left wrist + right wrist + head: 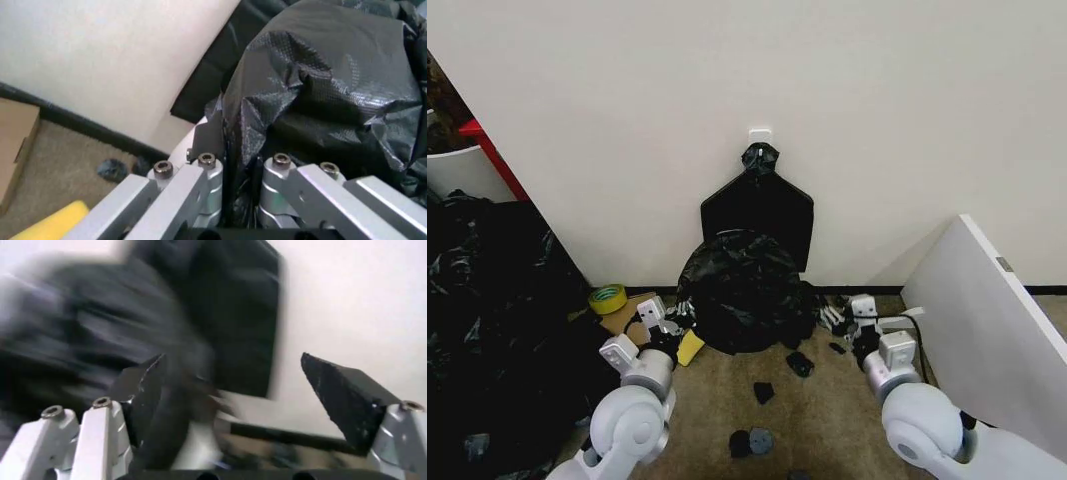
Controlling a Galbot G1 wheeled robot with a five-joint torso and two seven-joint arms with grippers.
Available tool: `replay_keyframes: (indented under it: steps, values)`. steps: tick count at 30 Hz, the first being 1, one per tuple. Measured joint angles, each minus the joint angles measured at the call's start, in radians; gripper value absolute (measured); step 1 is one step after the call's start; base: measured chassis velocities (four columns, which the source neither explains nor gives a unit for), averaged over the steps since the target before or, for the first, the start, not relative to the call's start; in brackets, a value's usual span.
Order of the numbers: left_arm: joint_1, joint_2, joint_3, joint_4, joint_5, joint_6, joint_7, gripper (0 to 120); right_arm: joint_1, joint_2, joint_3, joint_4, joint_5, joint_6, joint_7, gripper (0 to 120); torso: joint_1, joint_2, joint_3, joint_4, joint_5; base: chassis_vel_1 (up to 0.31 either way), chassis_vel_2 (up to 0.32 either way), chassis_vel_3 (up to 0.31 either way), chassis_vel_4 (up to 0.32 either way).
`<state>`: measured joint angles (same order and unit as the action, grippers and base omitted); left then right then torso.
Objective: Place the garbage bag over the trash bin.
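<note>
Left gripper (240, 175) is pinching the garbage bag (742, 290) at its nine o'clock edge; our right gripper (243, 390) is hanging spread at three o'clock. We are judging the trash bin (190, 150) nearly covered (white showing low).

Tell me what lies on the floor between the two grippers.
In the head view, the garbage bag draped over the bin sits between the left gripper and the right gripper, with small black scraps on the carpet.
</note>
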<state>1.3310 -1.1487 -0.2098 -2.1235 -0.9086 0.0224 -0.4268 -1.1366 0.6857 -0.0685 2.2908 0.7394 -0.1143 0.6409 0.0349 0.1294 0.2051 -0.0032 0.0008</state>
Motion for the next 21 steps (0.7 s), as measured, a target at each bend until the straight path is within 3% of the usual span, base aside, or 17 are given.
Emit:
replay_keyframes:
  steps: [4, 5, 14, 17, 21]
  values:
    - [0.002, -0.007, 0.002, 0.006, 0.01, -0.016, 0.011, 5, -0.003, 0.002, -0.005, 0.028, 0.007, 0.018, -0.014, 68, 0.0, 0.0, 0.0, 0.0001, -0.0001, 0.0, 0.0, 0.0, 0.0]
    - [0.002, -0.011, 0.003, 0.009, 0.016, -0.026, 0.017, 5, -0.008, 0.004, -0.011, 0.05, 0.009, 0.033, -0.029, 61, 0.0, 0.0, 0.0, 0.0001, -0.0002, 0.0, 0.0, 0.0, 0.0]
    - [0.004, -0.035, 0.013, 0.031, 0.071, -0.113, 0.078, 5, -0.017, 0.029, -0.078, 0.119, 0.014, 0.093, -0.183, 26, 0.0, 0.0, 0.0, -0.0003, -0.0001, 0.0, 0.0, 0.0, 0.0]
    - [0.003, -0.041, 0.019, 0.031, 0.085, -0.134, 0.099, 5, 0.014, 0.058, -0.094, 0.103, 0.014, 0.079, -0.214, 18, 0.0, 0.0, 0.0, 0.0, 0.0, 0.0, 0.0, 0.0, 0.0]
    - [0.006, -0.049, 0.033, 0.063, 0.143, -0.185, 0.154, 5, 0.055, 0.088, -0.107, 0.071, 0.006, -0.022, -0.164, 1, 0.0, 0.0, 0.0, 0.0, 0.0, 0.0, 0.0, 0.0, 0.0]
